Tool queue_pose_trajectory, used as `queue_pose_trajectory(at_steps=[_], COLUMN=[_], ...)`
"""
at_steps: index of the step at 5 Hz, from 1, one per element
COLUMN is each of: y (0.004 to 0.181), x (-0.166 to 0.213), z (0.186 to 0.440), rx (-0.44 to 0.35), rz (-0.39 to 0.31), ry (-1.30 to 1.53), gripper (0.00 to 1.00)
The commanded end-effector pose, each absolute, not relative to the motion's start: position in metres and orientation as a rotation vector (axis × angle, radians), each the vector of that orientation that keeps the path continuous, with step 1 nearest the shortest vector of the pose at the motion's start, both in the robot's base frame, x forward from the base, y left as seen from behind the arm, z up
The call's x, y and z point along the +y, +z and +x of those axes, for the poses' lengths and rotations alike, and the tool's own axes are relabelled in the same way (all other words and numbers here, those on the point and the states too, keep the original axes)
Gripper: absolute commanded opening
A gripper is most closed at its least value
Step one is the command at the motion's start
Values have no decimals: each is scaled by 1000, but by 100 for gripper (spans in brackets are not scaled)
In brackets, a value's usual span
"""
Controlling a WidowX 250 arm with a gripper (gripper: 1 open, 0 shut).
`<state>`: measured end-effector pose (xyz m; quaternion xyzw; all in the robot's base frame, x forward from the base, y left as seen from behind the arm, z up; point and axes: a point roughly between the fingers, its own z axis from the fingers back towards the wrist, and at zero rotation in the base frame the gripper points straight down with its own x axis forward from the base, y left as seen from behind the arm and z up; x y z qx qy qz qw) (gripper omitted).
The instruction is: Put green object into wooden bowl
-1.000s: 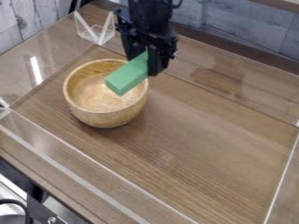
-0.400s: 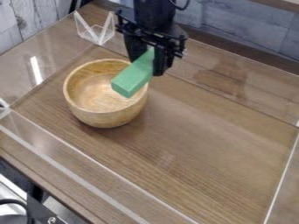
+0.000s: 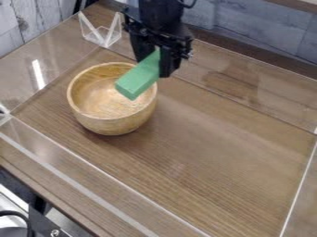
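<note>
One green block (image 3: 136, 81) has edged left, deeper over the wooden bowl (image 3: 109, 104); the fingers (image 3: 158, 57) are clamped on it; lowering and release seem next.

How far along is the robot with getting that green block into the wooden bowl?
The green block is off the table and in the gripper, tilted, its lower end over the inside of the wooden bowl. Still left: letting go so it rests in the bowl, then backing away.
</note>
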<state>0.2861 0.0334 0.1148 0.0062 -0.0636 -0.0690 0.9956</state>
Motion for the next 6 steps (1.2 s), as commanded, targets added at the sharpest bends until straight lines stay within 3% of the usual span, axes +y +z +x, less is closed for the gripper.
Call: queue_pose_trajectory(at_steps=[1, 5, 6], y=[126, 130, 127], x=[41, 47, 62], z=[295, 327, 311], rx=[-172, -181, -174], rz=[19, 31, 41], ry=[-186, -68, -26], gripper=[0, 0, 0])
